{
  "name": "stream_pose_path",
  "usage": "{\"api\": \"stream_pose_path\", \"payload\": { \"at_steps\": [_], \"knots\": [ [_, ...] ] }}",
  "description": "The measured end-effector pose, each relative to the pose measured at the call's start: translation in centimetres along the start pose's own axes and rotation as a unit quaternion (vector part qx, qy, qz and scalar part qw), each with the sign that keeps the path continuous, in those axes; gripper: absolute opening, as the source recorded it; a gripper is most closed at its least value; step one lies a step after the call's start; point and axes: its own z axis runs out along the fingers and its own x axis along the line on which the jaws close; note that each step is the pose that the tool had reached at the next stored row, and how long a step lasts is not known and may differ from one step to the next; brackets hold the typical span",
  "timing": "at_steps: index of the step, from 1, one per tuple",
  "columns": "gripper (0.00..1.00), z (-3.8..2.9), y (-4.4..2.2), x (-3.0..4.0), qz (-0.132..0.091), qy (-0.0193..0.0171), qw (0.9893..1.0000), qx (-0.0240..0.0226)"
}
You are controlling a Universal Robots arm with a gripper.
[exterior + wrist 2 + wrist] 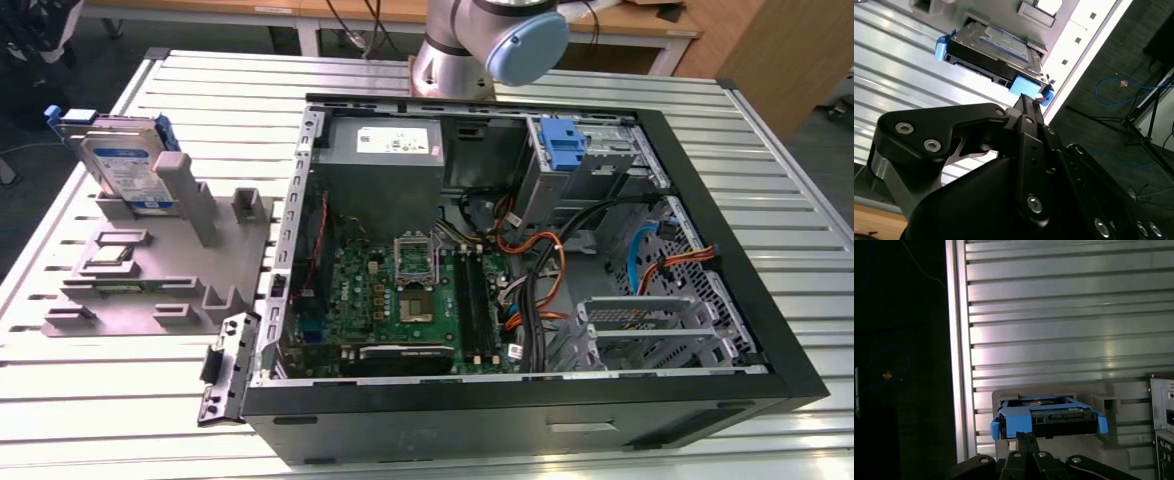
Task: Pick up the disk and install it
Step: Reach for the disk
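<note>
**Disk in its stand, gripper closed just beside it**

You have the disk (118,158) at the upper left of the exterior view. It stands on edge, leaning back, in the slot of a grey fixture (147,290), with its white-and-blue label facing the camera and its blue rails (56,118) along the sides.

In the second wrist view the disk (989,47) shows its label and dark underside. In the first wrist view the disk (1049,420) is seen end-on, with the blue frame wrapped around it.

Your gripper (1026,437) points at the disk's blue end, and its fingers are pressed together with nothing between them. In the second wrist view the gripper (1023,100) has its tip right against the outline of the blue rail. You cannot tell from either wrist view whether it is touching.

The fixture sits on a slatted metal table (774,150). To the exterior view's right of the fixture lies the open computer case (747,330). It holds a green motherboard (400,290), a grey power supply (387,150) and a blue latch piece (563,145) at the drive cage. The arm (487,45) rises at the top centre, behind the case.
</note>
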Motion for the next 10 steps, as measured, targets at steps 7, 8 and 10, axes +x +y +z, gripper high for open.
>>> {"api": "stream_pose_path", "payload": {
  "at_steps": [7,8,10],
  "knots": [
    [0.10,0.02,-0.01,0.14,0.000,0.0000,1.0000,0.0000],
    [0.10,0.02,-0.01,0.16,0.000,0.0000,1.0000,0.0000],
    [0.10,0.02,-0.01,0.20,0.000,0.0000,1.0000,0.0000]
  ]
}}
